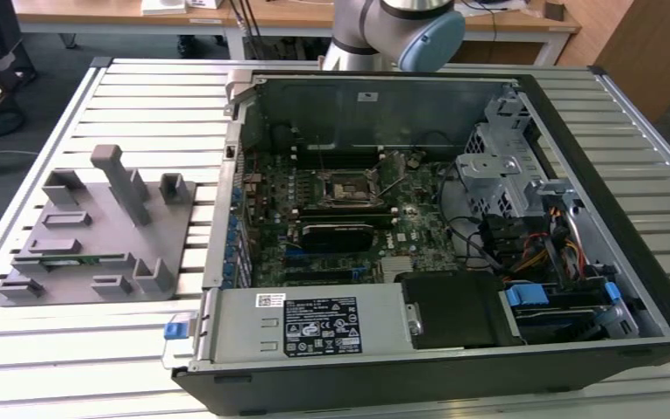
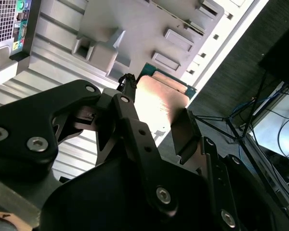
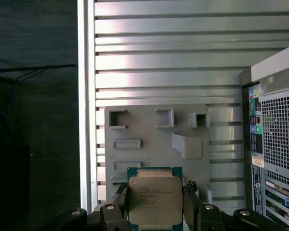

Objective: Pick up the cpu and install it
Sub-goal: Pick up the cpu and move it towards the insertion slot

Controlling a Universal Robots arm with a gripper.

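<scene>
Cpu [image 3: 155,202], just one, is clamped between the two fingers [image 3: 191,207] of the end effector [image 3: 155,192]. Behind it, one grey holder tray [image 3: 149,130] lies on the slatted tabletop [image 3: 159,48] beside one open computer case [image 1: 452,384].

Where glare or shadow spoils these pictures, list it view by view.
Second wrist view: glare washes out the metal top of the cpu. First wrist view: the cpu is evenly lit, and a bright band reflects off the slatted table. Exterior view: the inside of the computer case is dim.
</scene>
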